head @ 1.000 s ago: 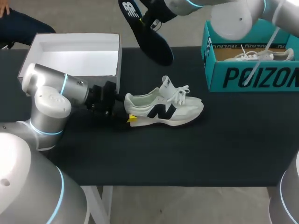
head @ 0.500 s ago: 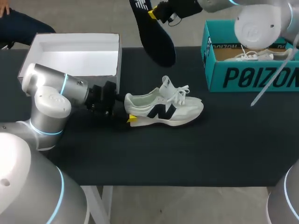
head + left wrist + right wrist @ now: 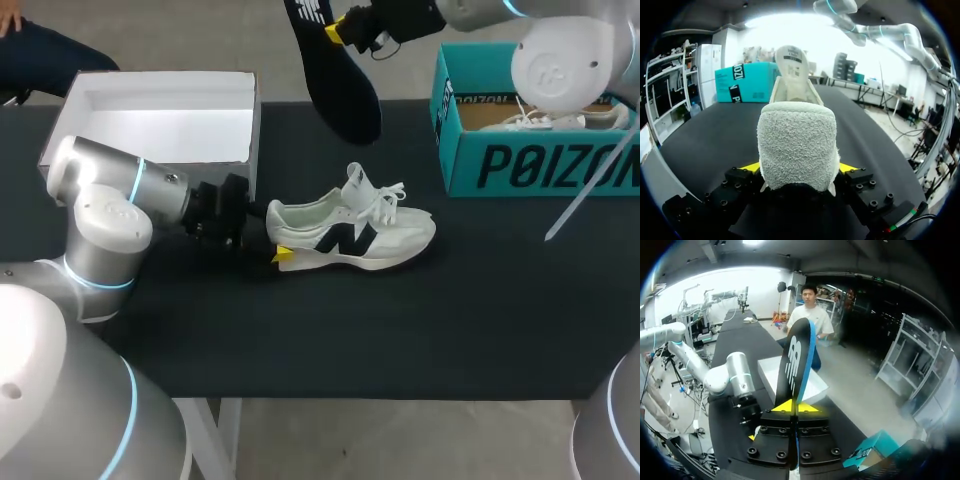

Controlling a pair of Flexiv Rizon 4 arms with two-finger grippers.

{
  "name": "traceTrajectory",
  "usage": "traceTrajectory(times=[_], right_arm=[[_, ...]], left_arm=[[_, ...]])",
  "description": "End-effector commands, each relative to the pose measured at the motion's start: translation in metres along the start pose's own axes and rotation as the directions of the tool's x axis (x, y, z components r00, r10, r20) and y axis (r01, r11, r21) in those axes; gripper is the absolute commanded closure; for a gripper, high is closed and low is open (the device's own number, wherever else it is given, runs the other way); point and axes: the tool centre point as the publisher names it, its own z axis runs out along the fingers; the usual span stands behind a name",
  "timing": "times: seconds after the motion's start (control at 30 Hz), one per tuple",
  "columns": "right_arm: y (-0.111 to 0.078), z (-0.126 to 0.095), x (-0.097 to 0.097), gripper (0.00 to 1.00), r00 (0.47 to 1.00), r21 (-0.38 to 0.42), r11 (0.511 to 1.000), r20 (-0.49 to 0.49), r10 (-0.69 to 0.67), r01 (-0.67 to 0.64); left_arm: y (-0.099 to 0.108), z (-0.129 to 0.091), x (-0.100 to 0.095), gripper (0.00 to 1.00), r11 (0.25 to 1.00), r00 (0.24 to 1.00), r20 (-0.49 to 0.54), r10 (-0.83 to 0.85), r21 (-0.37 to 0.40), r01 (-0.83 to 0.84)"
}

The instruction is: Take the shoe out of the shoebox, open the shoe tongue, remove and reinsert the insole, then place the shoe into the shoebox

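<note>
A white sneaker [image 3: 350, 235] with a dark side logo lies on its sole mid-table, toe pointing right. My left gripper [image 3: 276, 238] is shut on its heel; in the left wrist view the fuzzy heel [image 3: 797, 145] fills the gap between the yellow tips of the left gripper [image 3: 799, 169], with the tongue standing up ahead. My right gripper [image 3: 338, 28] is shut on a dark insole [image 3: 335, 75], held in the air over the table's far edge with its toe end hanging down. In the right wrist view the insole [image 3: 797, 360] stands upright out of the right gripper [image 3: 796, 407].
An open white shoebox [image 3: 160, 78] stands at the back left, just behind my left arm. A teal shoebox [image 3: 540, 165] at the back right holds another white shoe [image 3: 545, 120]. Bare black table [image 3: 400, 320] lies in front of the sneaker.
My right arm has carried the insole a little to the right and the gripper higher. The left arm and the sneaker have kept still.
</note>
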Motion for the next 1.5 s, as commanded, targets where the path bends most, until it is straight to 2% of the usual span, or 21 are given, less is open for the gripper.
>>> traceTrajectory(times=[0.03, 0.27, 0.4, 0.57, 0.73, 0.93, 1.13, 1.43, 1.5], right_arm=[[0.0, 0.001, 0.0, 1.0, 1.0, 0.0, 1.0, -0.001, 0.0, 0.0], [0.0, 0.001, 0.0, 1.0, 1.0, 0.0, 1.0, -0.001, 0.0, 0.0], [0.011, -0.014, -0.001, 1.0, 0.993, -0.118, 0.986, -0.021, 0.12, -0.122], [0.023, -0.031, 0.001, 1.0, 0.978, -0.195, 0.959, -0.064, 0.198, -0.207], [0.029, -0.053, 0.009, 1.0, 0.956, -0.233, 0.929, -0.13, 0.264, -0.289], [0.032, -0.08, 0.03, 1.0, 0.958, -0.221, 0.942, -0.192, 0.213, -0.254], [0.024, -0.1, 0.046, 1.0, 0.949, -0.179, 0.958, -0.261, 0.174, -0.225], [0.001, -0.138, 0.076, 1.0, 0.925, -0.131, 0.938, -0.256, 0.282, -0.322], [-0.001, -0.145, 0.082, 1.0, 0.912, -0.141, 0.92, -0.253, 0.323, -0.365]], left_arm=[[0.0, 0.001, -0.001, 1.0, 1.0, 1.0, 0.0, -0.001, -0.002, 0.001], [0.0, 0.001, -0.001, 1.0, 1.0, 1.0, 0.0, -0.001, -0.002, 0.001], [0.0, 0.001, -0.001, 1.0, 1.0, 1.0, 0.0, -0.001, -0.002, 0.001], [0.0, 0.001, -0.001, 1.0, 1.0, 1.0, 0.0, -0.001, -0.002, 0.001], [0.0, 0.001, -0.001, 1.0, 1.0, 1.0, 0.0, -0.001, -0.002, 0.001], [0.0, 0.001, -0.001, 1.0, 1.0, 1.0, 0.0, -0.001, -0.002, 0.001], [0.0, 0.001, -0.001, 1.0, 1.0, 1.0, 0.0, -0.001, -0.002, 0.001], [0.0, 0.001, -0.001, 1.0, 1.0, 1.0, 0.0, -0.001, -0.002, 0.001], [0.0, 0.001, -0.001, 1.0, 1.0, 1.0, 0.0, -0.001, -0.002, 0.001]])
